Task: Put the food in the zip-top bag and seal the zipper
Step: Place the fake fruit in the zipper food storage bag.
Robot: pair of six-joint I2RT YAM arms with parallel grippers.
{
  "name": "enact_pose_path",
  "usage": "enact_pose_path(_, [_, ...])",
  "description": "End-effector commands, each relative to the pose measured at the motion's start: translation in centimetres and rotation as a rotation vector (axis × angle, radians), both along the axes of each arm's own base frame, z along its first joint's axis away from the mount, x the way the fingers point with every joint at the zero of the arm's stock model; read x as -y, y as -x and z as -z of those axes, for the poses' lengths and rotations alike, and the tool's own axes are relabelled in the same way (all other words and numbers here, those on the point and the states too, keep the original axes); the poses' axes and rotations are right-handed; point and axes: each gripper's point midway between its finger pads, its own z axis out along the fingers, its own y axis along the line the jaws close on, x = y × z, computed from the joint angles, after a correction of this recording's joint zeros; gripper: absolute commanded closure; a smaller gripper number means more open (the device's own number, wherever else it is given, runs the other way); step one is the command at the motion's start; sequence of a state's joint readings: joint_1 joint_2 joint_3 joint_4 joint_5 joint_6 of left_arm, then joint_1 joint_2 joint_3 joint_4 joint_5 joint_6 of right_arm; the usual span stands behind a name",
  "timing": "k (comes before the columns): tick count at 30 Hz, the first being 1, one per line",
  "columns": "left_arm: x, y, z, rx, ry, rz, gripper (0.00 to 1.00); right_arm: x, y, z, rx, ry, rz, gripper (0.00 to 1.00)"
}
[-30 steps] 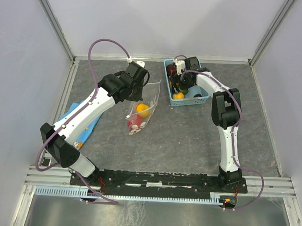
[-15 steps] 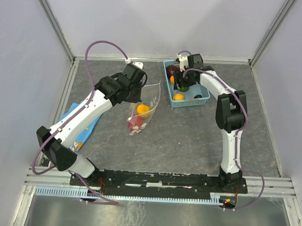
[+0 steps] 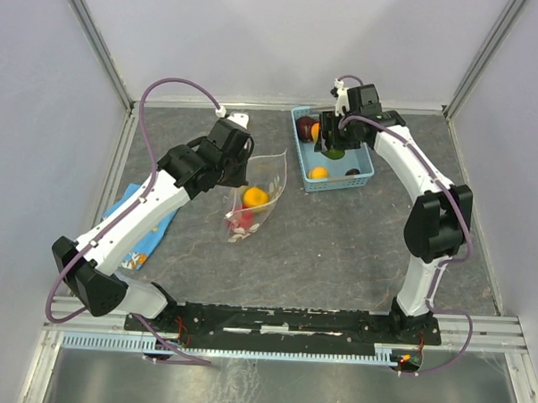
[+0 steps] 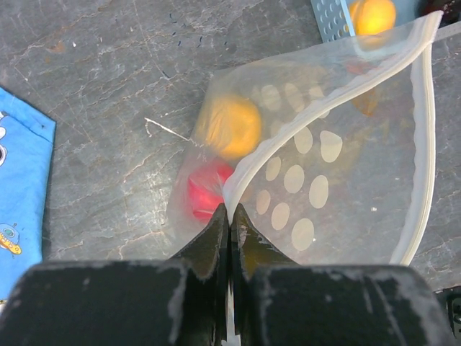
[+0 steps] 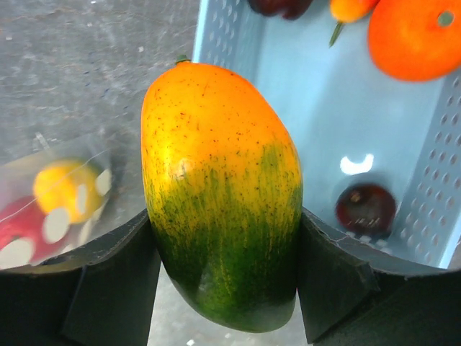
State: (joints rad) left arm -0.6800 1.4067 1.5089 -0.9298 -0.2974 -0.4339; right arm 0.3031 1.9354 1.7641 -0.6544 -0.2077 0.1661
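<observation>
open spotted bag (image 4: 317, 180); orange-green mango (image 5: 223, 194) aloft

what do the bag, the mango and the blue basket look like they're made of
Bag: thin clear plastic film, soft; it drapes and the food shows through. Mango: probably hard moulded plastic, glossy with painted speckles; likely a toy. Basket: rigid light-blue plastic, smooth, with moulded perforated walls.

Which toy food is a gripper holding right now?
The orange-and-green mango, clamped in the right gripper over the basket; the other pieces lie loose in the basket or inside the zip-top bag.
</observation>
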Motion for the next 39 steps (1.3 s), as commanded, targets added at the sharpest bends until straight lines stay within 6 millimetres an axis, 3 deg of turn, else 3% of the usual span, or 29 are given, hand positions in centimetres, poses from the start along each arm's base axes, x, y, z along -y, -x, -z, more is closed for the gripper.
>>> enact_pose_path(1, [0.6, -0.6, -2.3, 0.092, 0.061, 0.033, 0.97, -1.4, 4.6, -4.3, -0.08, -0.1, 0.065, 0.65])
enact_pose_path(12, [1.6, -0.6, -2.6, 0.104, 0.108, 0.065, 0.97, -3.9, 15.7, -10.5, -0.19, -0.132, -0.021, 0.65])
enact_pose_path(20, [1.9, 0.1, -2.0, 0.092, 0.147, 0.061, 0.97, -6.7, 21.5, -15.9, -0.208, -0.249, -0.102, 0.64])
enact_pose_path(29, [2.9, 0.7, -1.1, 0.071, 0.199, 0.057, 0.97, -11.1, 24.5, -15.9, -0.345, -0.378, -0.1, 0.67])
enact_pose_path(39, [3.2, 1.0, -1.9, 0.117, 0.199, 0.029, 0.97, -13.6, 25.0, -12.8, -0.488, -0.397, -0.047, 0.69])
